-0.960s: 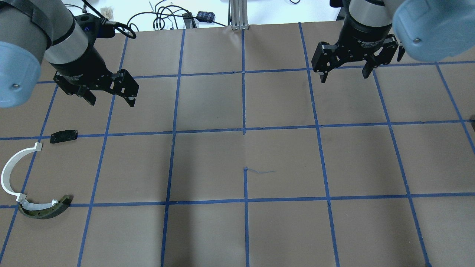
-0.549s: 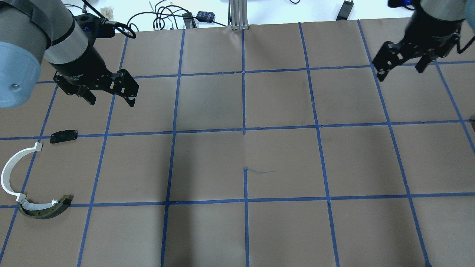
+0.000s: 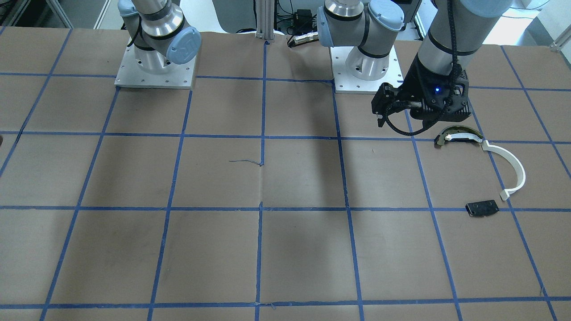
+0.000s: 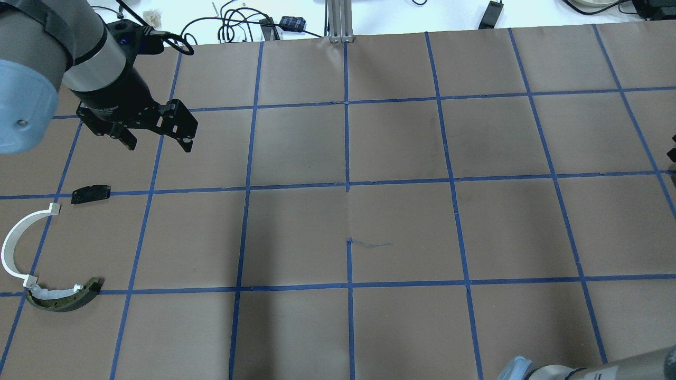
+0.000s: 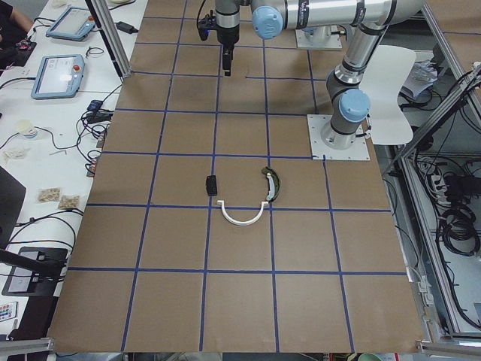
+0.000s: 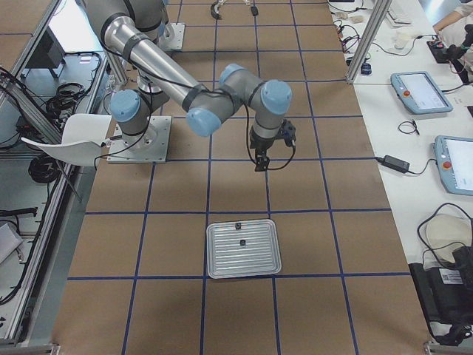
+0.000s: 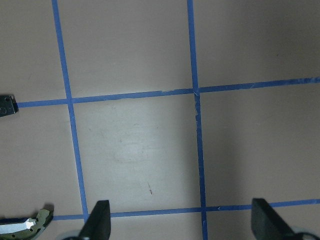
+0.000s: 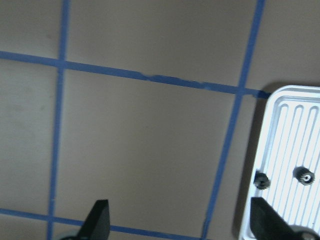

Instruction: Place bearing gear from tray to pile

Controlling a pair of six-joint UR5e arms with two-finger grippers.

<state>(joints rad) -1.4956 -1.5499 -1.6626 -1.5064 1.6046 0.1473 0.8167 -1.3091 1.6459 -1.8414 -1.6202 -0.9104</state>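
Nearest in the view from the robot's right end, the ribbed metal tray (image 6: 244,249) lies flat on the brown paper table (image 6: 185,244). Two little parts rest in its far half, apart from each other. The right wrist view shows them as a small dark gear (image 8: 260,180) and, at 3 o'clock of it, a second small gear (image 8: 304,175); which of them is the bearing gear I cannot tell. Beyond the tray, at about 12 o'clock of it, the right gripper (image 6: 259,166) hangs over bare paper, pointing down. Its fingers (image 8: 98,221) stand wide apart with nothing between them. The tray sits at 4 o'clock of that wrist frame, clear of both fingers.

Well apart, at the table's far end, is the pile (image 3: 482,208). In the overhead view the dark curved piece (image 4: 63,300) with pale trim lies closest to the robot. The thin white arc strip (image 4: 10,240) rises from its end at 10 o'clock, the two meeting there. The flat black plate (image 4: 91,193) lies just beside the strip's upper end, at 2 o'clock, not touching. Farther still, at 2 o'clock of the plate, the left gripper (image 4: 158,143) hovers above the paper. Its fingers (image 7: 98,222) are spread wide and hold nothing.
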